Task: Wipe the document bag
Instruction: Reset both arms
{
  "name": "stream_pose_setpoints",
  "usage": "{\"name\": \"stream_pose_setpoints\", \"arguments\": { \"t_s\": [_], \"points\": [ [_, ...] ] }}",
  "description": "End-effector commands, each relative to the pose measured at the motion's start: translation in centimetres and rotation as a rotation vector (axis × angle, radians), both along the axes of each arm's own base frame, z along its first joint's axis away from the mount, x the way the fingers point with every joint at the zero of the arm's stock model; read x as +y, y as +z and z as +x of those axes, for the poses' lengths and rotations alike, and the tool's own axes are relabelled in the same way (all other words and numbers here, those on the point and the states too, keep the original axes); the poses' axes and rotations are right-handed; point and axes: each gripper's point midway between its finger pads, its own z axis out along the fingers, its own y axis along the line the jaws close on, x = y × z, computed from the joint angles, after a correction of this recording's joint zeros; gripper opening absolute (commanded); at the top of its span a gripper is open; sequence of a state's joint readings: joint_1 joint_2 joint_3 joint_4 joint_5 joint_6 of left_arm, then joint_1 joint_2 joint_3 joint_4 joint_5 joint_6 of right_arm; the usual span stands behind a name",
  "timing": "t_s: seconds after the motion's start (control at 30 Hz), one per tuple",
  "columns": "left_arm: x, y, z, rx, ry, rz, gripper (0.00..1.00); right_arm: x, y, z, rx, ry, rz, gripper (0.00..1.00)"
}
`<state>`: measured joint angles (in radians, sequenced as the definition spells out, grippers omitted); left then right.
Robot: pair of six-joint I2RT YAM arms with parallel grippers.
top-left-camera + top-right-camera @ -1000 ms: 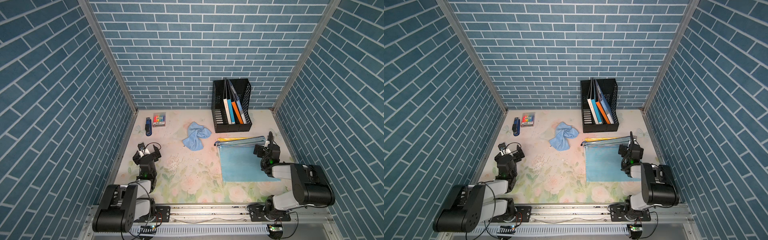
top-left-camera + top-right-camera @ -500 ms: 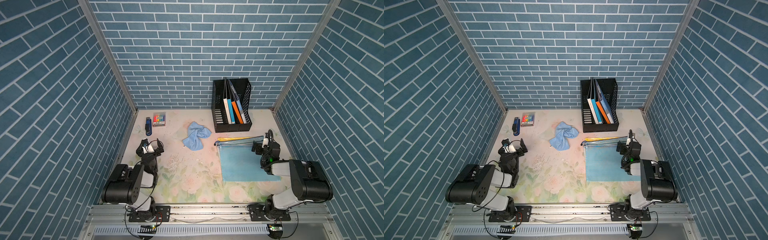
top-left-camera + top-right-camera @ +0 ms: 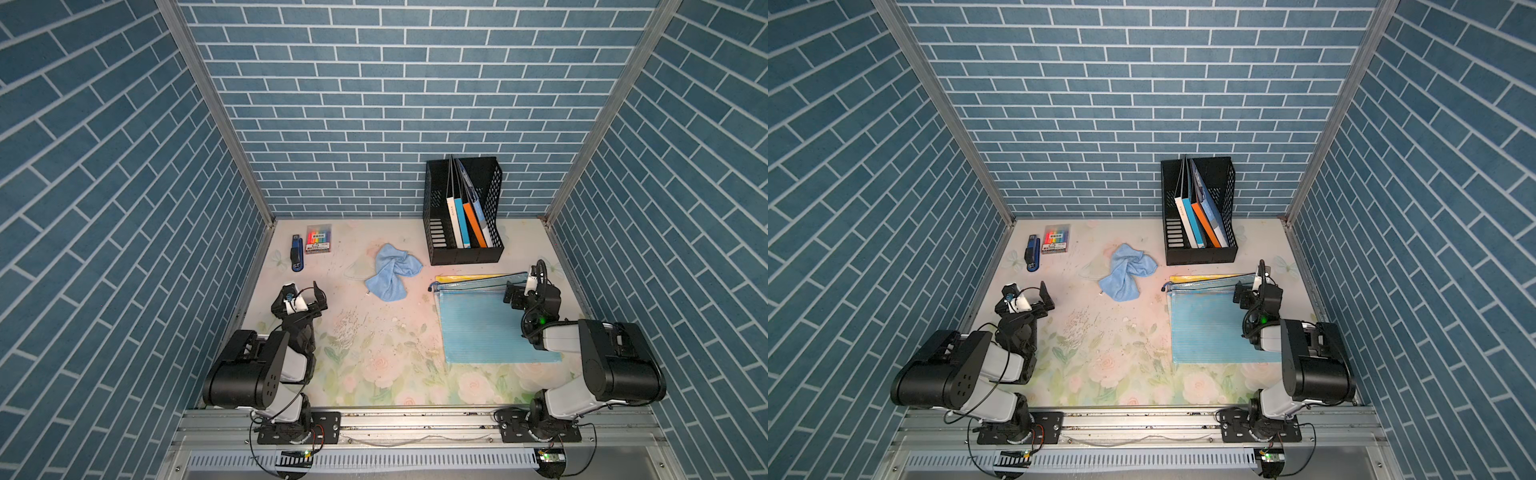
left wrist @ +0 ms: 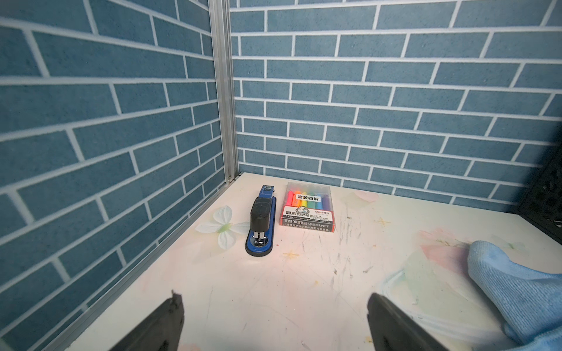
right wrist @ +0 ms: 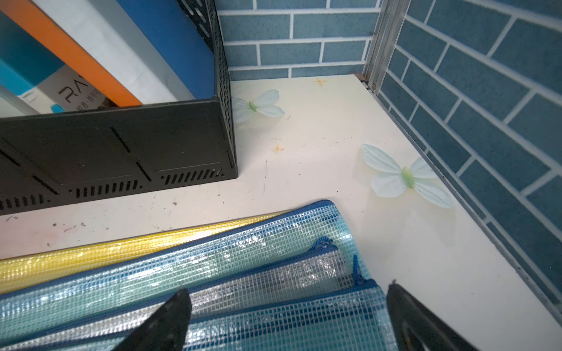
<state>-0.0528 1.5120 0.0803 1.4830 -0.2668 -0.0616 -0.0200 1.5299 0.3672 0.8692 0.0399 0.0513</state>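
Two open grippers stand over the table (image 3: 374, 374), neither holding anything, and the move ahead turns on which of them lies closer to the blue cloth (image 3: 392, 272). The cloth sits crumpled at the far middle of the table, clear of everything else, between the arms but not evenly so.

The left gripper (image 3: 304, 293), jaws spread wide, hovers near the left wall, and the cloth lies to its right and a little farther back. In the left wrist view the cloth (image 4: 517, 291) shows beyond one finger (image 4: 395, 328), outside the jaws rather than between them. The right gripper (image 3: 520, 289), jaws equally wide, hangs over the far right corner of the document bag (image 3: 478, 328), with the cloth well apart to its left.

By that reading the left arm is the nearer one and probably the one to fetch the cloth, swinging right and slightly far.

The document bag lies flat on the right half of the table, topmost of a small stack. Its zip edge runs left to right along the far side, just near of the black file rack (image 3: 463, 216). That appears to be its long axis, so a wipe would likely run along it.
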Motion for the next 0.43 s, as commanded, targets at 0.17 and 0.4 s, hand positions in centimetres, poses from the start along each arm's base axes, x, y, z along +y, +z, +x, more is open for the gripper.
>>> {"name": "stream_pose_setpoints", "arguments": {
  "t_s": [0.17,0.4],
  "points": [
    [-0.35,0.83,0.51,-0.024,-0.014,0.012,0.99,0.85,0.37,0.58,-0.005,0.071,-0.006,0.99],
    [-0.3,0.82,0.74,-0.019,-0.01,0.011,1.0,0.64,0.54,0.37,-0.015,0.06,-0.008,0.99]
  ]
}}
